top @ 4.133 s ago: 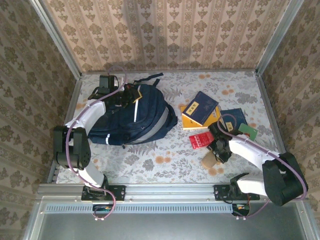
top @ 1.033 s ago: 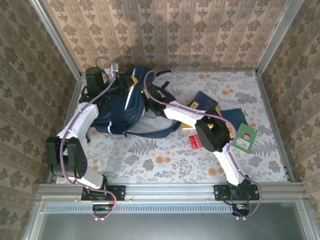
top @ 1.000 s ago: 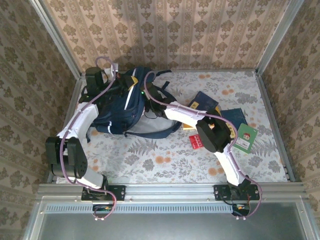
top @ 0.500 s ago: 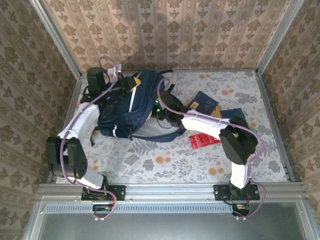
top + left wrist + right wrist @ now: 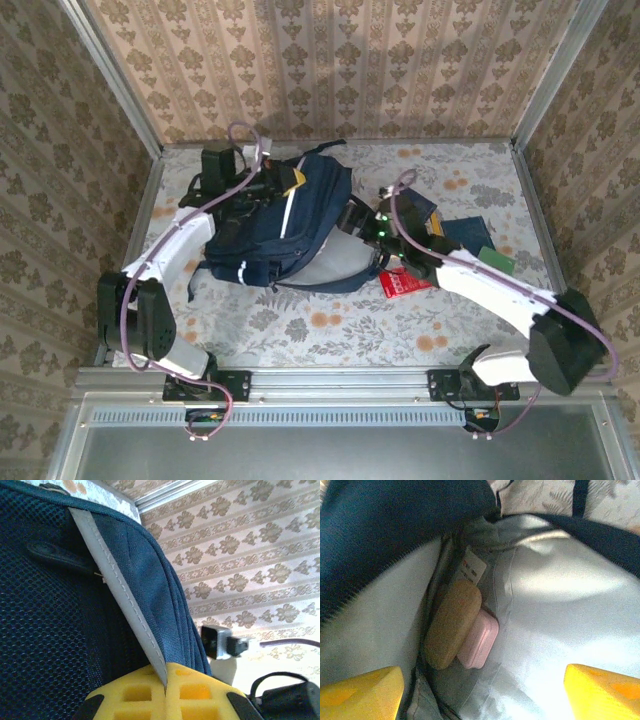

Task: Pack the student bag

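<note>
The student bag (image 5: 270,235) lies on the far left part of the floral desk (image 5: 330,320), its open mouth turned to the right. The left pincer (image 5: 291,180) is at the bag's far top edge. In the left wrist view its 2 yellow pads (image 5: 175,710) are pressed together on the navy fabric, pinching the student bag where a grey reflective stripe (image 5: 117,592) runs down between them.

The right pincer (image 5: 360,220) sits at the bag's mouth, and its wrist view looks into the pale grey lining (image 5: 560,610). The 2 yellow fingertips (image 5: 362,690) stand wide apart at the lower corners with nothing between them. Deep in the bag a brown oval case (image 5: 452,622) lies against a pink case (image 5: 481,640) (touching, the brown 1 partly over it), just below a white label (image 5: 472,570).

Right of the bag on the desk lie a navy book (image 5: 418,205), a red booklet (image 5: 397,285) and a green card (image 5: 496,258).
</note>
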Robot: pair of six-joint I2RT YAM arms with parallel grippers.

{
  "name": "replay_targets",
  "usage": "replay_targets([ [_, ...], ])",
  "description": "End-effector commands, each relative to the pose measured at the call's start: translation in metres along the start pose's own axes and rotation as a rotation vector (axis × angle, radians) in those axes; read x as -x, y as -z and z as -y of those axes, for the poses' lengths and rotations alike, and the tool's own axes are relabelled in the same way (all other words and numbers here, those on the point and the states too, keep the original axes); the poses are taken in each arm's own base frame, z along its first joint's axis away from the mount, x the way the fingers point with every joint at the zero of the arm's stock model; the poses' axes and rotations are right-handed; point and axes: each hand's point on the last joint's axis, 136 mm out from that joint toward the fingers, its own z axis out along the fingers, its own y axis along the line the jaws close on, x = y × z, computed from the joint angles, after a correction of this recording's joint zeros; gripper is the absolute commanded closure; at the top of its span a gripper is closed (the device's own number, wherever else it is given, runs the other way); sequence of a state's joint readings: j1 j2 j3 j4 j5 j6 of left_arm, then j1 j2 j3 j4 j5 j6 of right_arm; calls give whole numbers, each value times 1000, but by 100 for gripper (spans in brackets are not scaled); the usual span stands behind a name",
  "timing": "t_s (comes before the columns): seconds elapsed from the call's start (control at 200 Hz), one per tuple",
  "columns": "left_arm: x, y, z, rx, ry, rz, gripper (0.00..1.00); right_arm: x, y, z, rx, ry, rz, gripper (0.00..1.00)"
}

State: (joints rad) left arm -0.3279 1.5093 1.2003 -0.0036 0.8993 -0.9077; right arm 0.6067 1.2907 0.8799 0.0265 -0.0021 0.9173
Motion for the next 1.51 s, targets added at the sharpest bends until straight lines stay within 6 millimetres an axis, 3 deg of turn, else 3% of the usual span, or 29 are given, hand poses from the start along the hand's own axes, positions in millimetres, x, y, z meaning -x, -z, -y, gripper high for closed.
replay_targets([
  [0.0,7,16,59,-59,-178,45,100,11,25,18,-34,35,51,16],
  [0.13,12,19,47,21,-185,53,100,16,48,56,-108,6,79,19],
  [0.25,12,21,17,147,-192,79,100,10,66,105,-290,-35,72,22],
  [0.425,3,8,-7,134,-144,46,100,-7,76,137,-349,-79,29,27],
  [0.68,0,7,-16,125,-124,37,100,-43,85,203,-394,-429,31,48],
  [1.035,0,11,-16,122,-123,43,100,-71,82,239,-393,-603,54,50],
  [1.5,3,14,-15,114,-117,53,100,-70,70,251,-401,-623,60,57],
])
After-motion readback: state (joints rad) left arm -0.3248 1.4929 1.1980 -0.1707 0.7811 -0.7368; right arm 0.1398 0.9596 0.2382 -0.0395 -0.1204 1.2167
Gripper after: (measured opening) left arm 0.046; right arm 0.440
